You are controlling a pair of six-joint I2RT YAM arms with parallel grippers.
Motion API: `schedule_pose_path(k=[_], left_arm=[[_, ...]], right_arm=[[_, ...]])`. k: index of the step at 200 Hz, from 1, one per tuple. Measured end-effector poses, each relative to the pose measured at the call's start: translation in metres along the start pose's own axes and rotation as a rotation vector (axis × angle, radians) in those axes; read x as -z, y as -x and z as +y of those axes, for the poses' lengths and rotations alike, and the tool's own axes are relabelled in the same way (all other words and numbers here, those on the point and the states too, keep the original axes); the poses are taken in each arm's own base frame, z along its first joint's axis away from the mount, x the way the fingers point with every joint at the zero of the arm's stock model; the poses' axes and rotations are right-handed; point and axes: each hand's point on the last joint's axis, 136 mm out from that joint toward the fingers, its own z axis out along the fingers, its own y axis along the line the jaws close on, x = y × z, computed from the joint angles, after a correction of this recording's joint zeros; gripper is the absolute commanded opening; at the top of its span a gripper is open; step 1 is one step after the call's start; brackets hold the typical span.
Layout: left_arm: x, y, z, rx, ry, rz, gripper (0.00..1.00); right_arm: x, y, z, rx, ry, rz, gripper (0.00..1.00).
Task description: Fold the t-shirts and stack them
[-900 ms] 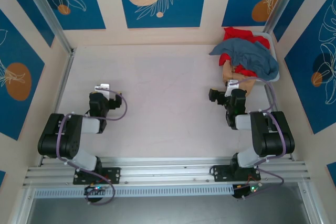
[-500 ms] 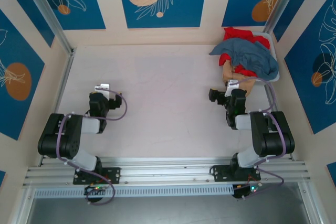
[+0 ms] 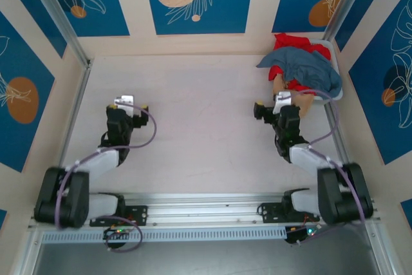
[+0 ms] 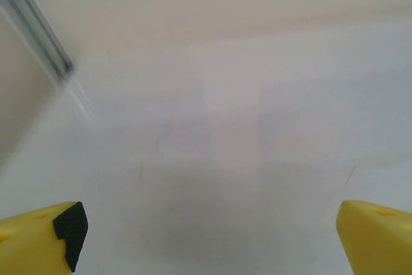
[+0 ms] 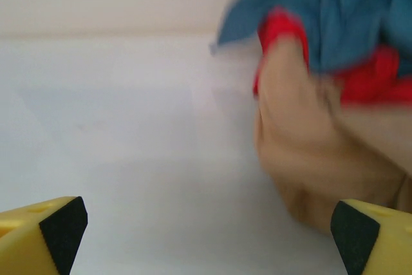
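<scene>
**Top external, then each wrist: both arms reaching out, shirts not yet touched**

**Top external.**
- Item 1: t-shirts, heaped in the far right corner. The slate blue-grey shirt (image 3: 310,69) lies draped over the red shirts (image 3: 293,42).
- Item 2: tan cloth (image 3: 284,87), spilling from the front of the heap onto the table (image 3: 199,114).
- Item 3: white basket (image 3: 335,51), its rim showing behind the heap and to its right.
- Item 4: left gripper (image 3: 125,102), over bare table at mid-left and well apart from the heap.
- Item 5: right gripper (image 3: 273,105), just short of the tan cloth.
- Change: within the last second both arms have unfolded forward from a tucked pose. The right gripper has lifted near the heap, which has not shifted.

**Left wrist.**
- Left gripper (image 4: 209,236): yellow fingers spread wide at the frame's lower corners, with nothing between them.
- Below and ahead of it is plain table.

**Right wrist.**
- Right gripper (image 5: 206,230): also spread wide and empty.
- Straight ahead and to the right is the tan cloth (image 5: 309,152), close but not touched.
- Behind it are red folds (image 5: 376,75) under the blue-grey shirt (image 5: 335,11).
- The picture is blurred, so the seams and edges cannot be read.

**Assessment.**
- Nothing is folded or stacked.
- The reach looks like the start of the first pick.
- The right arm seems best placed to draw a garment out onto the open table.
</scene>
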Motion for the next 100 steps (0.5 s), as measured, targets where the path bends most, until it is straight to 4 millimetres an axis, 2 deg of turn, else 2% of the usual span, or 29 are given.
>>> schedule_pose_path(k=[6,9,17,18,20,28,35,39,50,62,77,89,100], left_arm=[[0.007,0.031,0.002,0.037,0.017,-0.043,1.0],[0.009,0.044,0.003,0.05,0.024,-0.054,1.0],[0.015,0.084,0.007,0.127,0.04,-0.06,1.0],[0.015,0.087,0.008,0.138,0.044,-0.056,1.0],[0.016,0.097,0.01,0.165,0.055,-0.055,1.0],[0.021,0.135,0.021,0.262,0.091,-0.058,1.0],[0.025,0.166,0.03,0.35,0.105,-0.074,1.0],[0.027,0.182,0.035,0.395,0.107,-0.086,1.0],[0.032,0.209,0.04,0.493,0.067,-0.096,1.0],[0.03,0.218,0.033,0.566,-0.006,-0.075,1.0],[0.021,0.211,0.002,0.625,-0.14,0.015,0.98],[0.011,0.199,-0.03,0.644,-0.244,0.117,0.94],[0.005,0.186,-0.061,0.65,-0.335,0.212,0.92]], right_arm=[[0.004,0.031,0.006,-0.034,0.009,-0.035,1.0],[0.007,0.053,0.009,-0.056,0.011,-0.056,1.0],[0.014,0.101,0.007,-0.143,0.003,-0.079,0.99],[0.015,0.112,0.006,-0.166,0.001,-0.091,0.99],[0.017,0.121,0.004,-0.189,-0.005,-0.094,1.0],[0.03,0.177,-0.01,-0.298,-0.033,-0.146,0.98],[0.042,0.214,-0.024,-0.365,-0.042,-0.194,0.93],[0.049,0.231,-0.031,-0.392,-0.05,-0.221,0.92],[0.06,0.256,-0.051,-0.462,-0.085,-0.246,0.9],[0.058,0.262,-0.063,-0.5,-0.121,-0.217,0.87],[0.031,0.249,-0.074,-0.542,-0.154,-0.114,0.82],[-0.001,0.226,-0.083,-0.571,-0.172,-0.017,0.8],[-0.031,0.189,-0.096,-0.609,-0.195,0.092,0.78]])
